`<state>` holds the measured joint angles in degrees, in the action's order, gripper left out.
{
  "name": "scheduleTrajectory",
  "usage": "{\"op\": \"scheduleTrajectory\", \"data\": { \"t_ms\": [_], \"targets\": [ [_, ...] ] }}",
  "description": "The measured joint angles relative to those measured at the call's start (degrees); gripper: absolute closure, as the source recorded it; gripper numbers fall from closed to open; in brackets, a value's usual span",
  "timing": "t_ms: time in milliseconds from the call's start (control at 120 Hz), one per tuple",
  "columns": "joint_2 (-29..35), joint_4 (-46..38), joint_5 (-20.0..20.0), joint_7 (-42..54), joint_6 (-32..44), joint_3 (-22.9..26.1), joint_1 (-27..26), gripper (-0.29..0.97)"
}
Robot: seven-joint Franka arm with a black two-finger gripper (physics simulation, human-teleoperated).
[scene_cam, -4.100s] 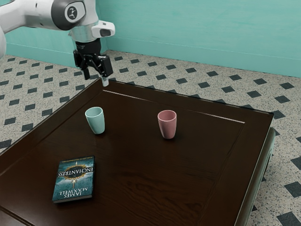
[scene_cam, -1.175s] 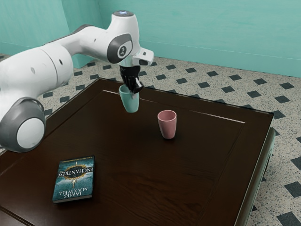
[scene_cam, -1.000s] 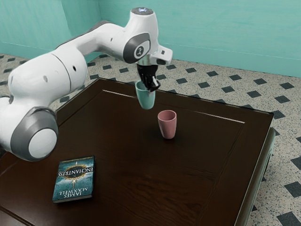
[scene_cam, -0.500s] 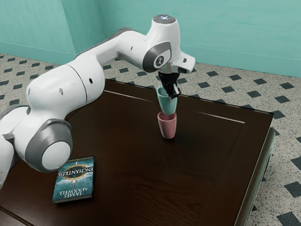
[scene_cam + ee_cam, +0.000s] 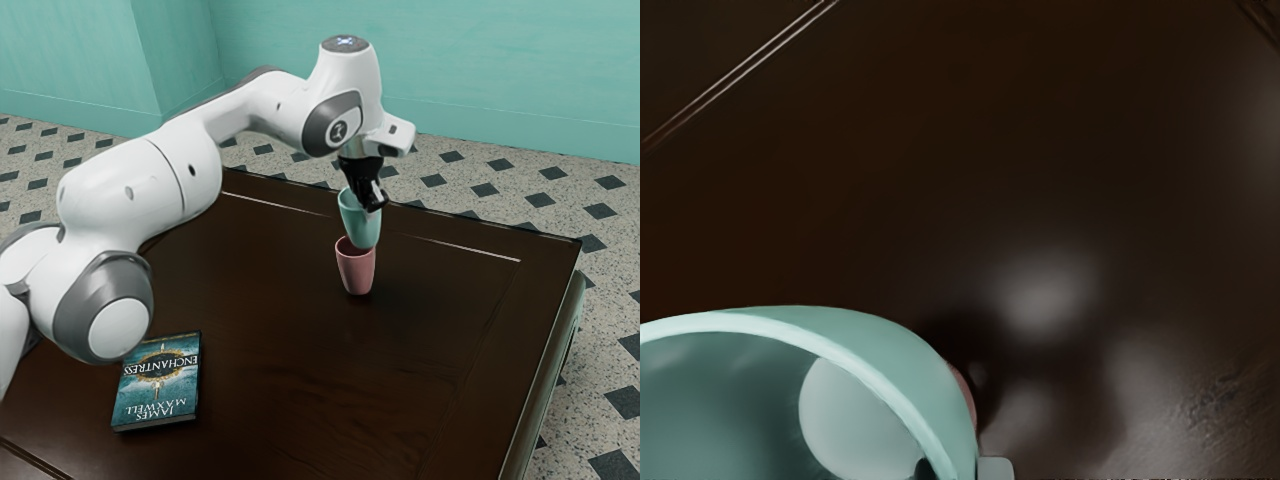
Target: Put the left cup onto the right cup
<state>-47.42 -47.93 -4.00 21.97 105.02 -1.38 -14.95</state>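
The white arm (image 5: 180, 170) sweeps in from 8 o'clock in the exterior view. It arches over the dark table (image 5: 300, 390) and bends at the wrist so the hand points straight down. The black jaws are clamped on the rim of the teal cup (image 5: 361, 228), 1 finger inside the mouth and 1 outside. That cup hangs a little tilted, with its mouth leaning toward 11 o'clock. Its base is at the mouth of the pink cup (image 5: 355, 272), which stands upright on the table directly at 6 o'clock from it.

I cannot tell whether the 2 cups touch or how far the teal base sits inside, because the base covers the pink rim. A book (image 5: 157, 379) lies flat well apart from them, at 8 o'clock from the pink cup.

The arm's base is cut off at the exterior view's left edge, and the table's near side runs out at the bottom edge. In the wrist view the teal cup is a big blurred curve just under the hand, partly cut off. A thin sliver of pink peeks past its rim, with dark table beyond.
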Motion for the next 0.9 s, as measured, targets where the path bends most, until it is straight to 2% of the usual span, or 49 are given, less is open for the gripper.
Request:
{"op": "scheduleTrajectory", "data": {
  "t_ms": [767,842,900],
  "targets": [
    [-0.7,-1.3,0.6,-0.9,-1.6,0.7,2.0,0.79],
    [-0.9,-1.4,0.7,-1.0,-1.6,0.8,2.0,0.73],
    [-1.0,-1.4,0.8,-1.0,-1.7,0.9,1.9,0.61]
  ]
}}
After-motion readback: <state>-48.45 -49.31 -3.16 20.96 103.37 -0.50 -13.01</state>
